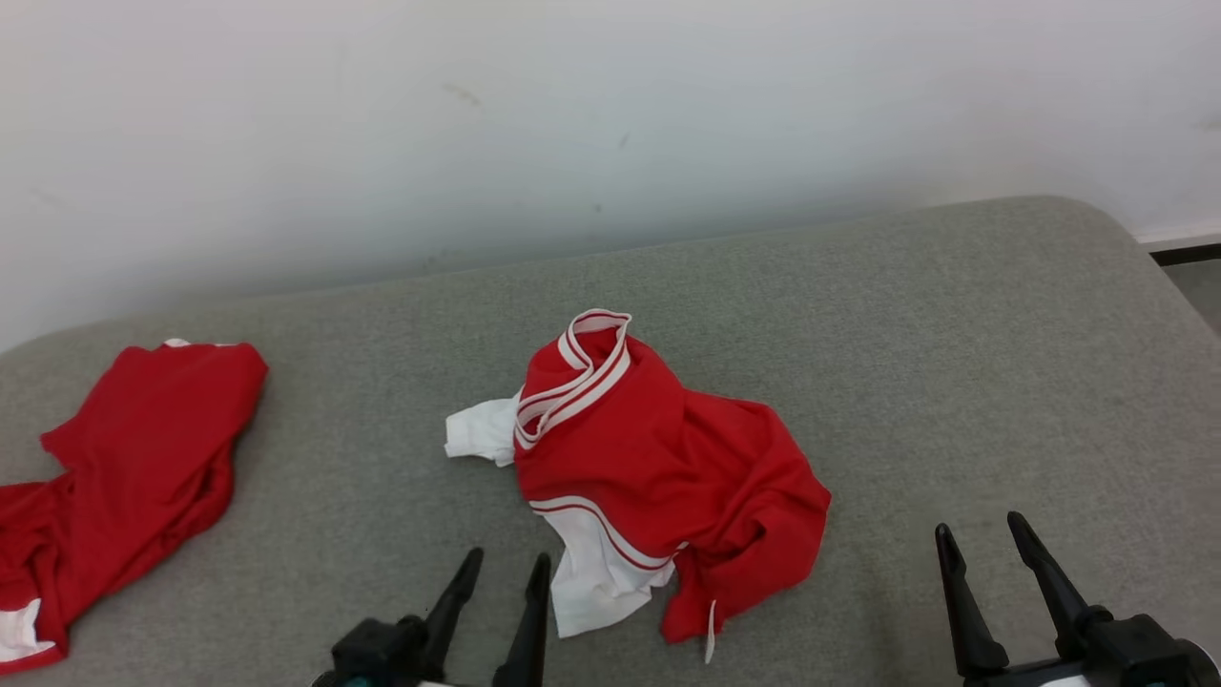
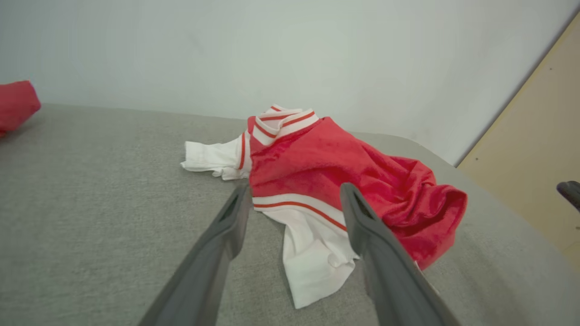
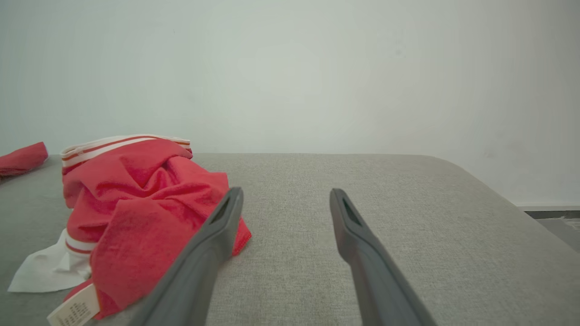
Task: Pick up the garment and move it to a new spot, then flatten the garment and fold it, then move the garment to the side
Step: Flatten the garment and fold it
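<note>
**A:** Where was the garment?

**B:** The garment, red with white parts, lay crumpled in the middle of the head view on the grey cushion. Its striped collar stood up toward the top of the frame, and a white sleeve stuck out to the left.

**A:** And the grippers?

**B:** The left gripper sat at the bottom centre. Its jaws were spread wide with nothing held, and its fingertips were just beside the white lower edge of the shirt. I could not tell whether they touched it. The right gripper was at the lower right, equally wide and empty, apart from the fabric.

**A:** Anything else there?

**B:** A red cloth lay at the left edge, well apart from the first. A pale wall ran across the top.
</note>
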Robot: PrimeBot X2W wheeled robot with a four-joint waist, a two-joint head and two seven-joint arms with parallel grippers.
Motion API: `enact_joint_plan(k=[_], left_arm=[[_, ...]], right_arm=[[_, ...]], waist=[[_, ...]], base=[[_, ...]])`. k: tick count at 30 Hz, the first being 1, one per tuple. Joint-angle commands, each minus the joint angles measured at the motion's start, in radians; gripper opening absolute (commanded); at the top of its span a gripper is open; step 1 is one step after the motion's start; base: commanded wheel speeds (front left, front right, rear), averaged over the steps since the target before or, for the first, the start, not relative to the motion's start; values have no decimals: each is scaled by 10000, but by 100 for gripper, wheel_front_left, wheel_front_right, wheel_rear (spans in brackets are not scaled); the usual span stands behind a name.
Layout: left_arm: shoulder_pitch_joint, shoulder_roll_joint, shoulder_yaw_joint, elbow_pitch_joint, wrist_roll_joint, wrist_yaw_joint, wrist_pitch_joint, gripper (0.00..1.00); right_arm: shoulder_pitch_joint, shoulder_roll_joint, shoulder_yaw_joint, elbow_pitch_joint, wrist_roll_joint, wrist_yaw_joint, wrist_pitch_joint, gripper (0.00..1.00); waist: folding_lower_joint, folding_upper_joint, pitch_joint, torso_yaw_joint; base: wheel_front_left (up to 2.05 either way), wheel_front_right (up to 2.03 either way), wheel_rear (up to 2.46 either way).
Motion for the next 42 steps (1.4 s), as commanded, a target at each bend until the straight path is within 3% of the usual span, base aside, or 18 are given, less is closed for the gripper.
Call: enact_joint_plan(k=[1, 7, 17, 26, 27, 28, 29, 35, 42], left_arm=[[-308, 41, -62, 168, -137, -14, 127, 100], [-1127, 44, -582, 1605, -89, 26, 1026, 100], [-1692, 133, -485, 3147, 24, 1102, 1689, 100], [-1988, 139, -369, 3779, -331, 1129, 1641, 100], [-2025, 132, -402, 3869, -378, 1063, 1691, 74], [-2080, 126, -424, 3956, -417, 1052, 1688, 31], [-2116, 115, -455, 4056, -471, 984, 1679, 0], [-2473, 70, -125, 4069, -1374, 619, 925, 0], [-2683, 54, 563, 3006, -2616, 307, 161, 0]], right_arm=[[-143, -7, -8, -7, 58, -22, 7, 100], [-237, 70, -21, -33, 93, -22, 9, 100], [-355, 162, -125, -113, 118, -22, 9, 100], [-488, 199, -147, -187, 72, -22, 9, 100], [-522, 199, -139, -192, 65, -22, 9, 100], [-548, 203, -130, -194, 56, -22, 9, 100], [-562, 206, -124, -193, 48, -22, 9, 100], [-475, 200, -241, -180, -4, -22, 9, 100], [-375, 211, -182, -119, 0, -22, 9, 100]], waist=[[1, 0, 91, -229], [1, 0, 335, -916], [1, 0, 679, -1743], [1, 0, 960, -1947], [1, 0, 989, -1960], [1, 0, 1019, -1974], [1, 0, 1044, -1984], [1, 0, 1084, -1846], [1, 0, 921, -1347]], base=[[0, 0, 0], [0, 0, 0], [0, 0, 0], [0, 0, 0], [0, 0, 0], [0, 0, 0], [0, 0, 0], [0, 0, 0], [0, 0, 0]])
